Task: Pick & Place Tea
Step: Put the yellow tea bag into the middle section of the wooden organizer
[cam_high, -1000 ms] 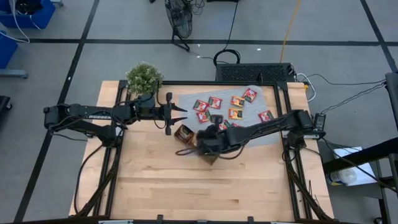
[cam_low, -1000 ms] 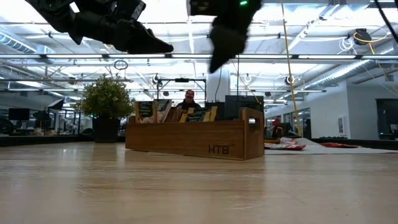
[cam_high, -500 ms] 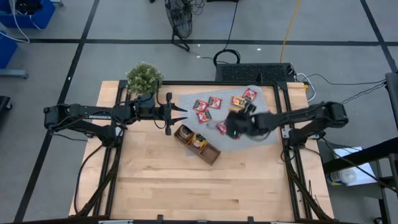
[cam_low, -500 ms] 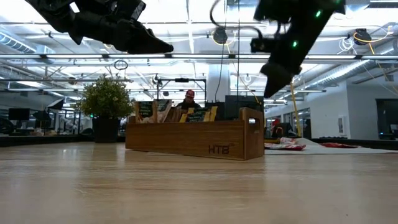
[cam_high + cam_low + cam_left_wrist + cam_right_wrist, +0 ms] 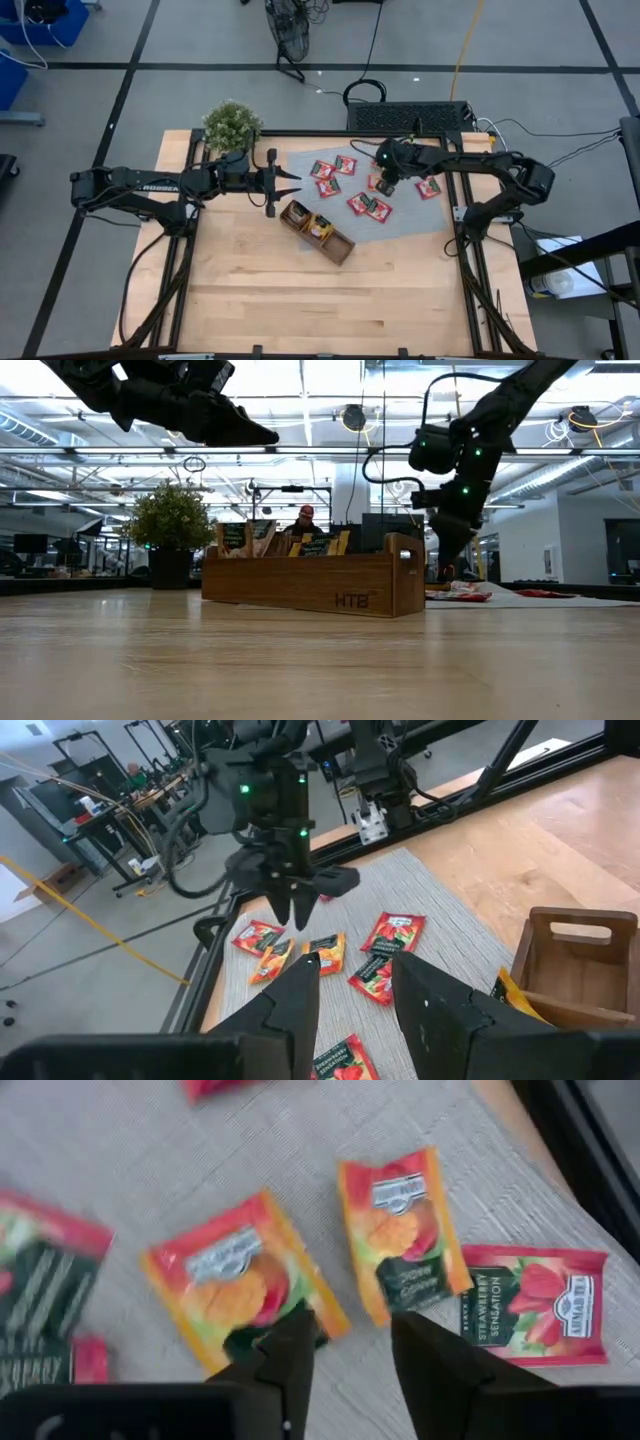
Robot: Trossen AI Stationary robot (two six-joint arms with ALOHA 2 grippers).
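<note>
Several red and orange tea sachets (image 5: pixel 358 204) lie flat on a grey mat (image 5: pixel 405 225) at the far right of the table. Others stand in the brown wooden tray (image 5: pixel 318 232) at mid-table. My right gripper (image 5: pixel 350 1350) hangs open, pointing down, just above the mat. An orange sachet (image 5: pixel 240 1285) lies on one side of its fingertips and a second orange one (image 5: pixel 400 1235) on the other, with a red sachet (image 5: pixel 535 1305) beyond. It touches none of them. My left gripper (image 5: pixel 293 179) waits open in the air, left of the mat.
A potted plant (image 5: pixel 231 125) stands at the table's far left corner. The tray (image 5: pixel 310 585) lies slantwise between the two arms. Bare wood (image 5: pixel 300 300) fills the near half of the table. Black frame rails (image 5: pixel 455 250) run along the table's sides.
My right gripper has swung from above the tray toward the table's far right and come down over the sachets on the mat. Its wrist has rolled and tipped further downward on the way. The tray and the sachets on the mat have stayed in place.
</note>
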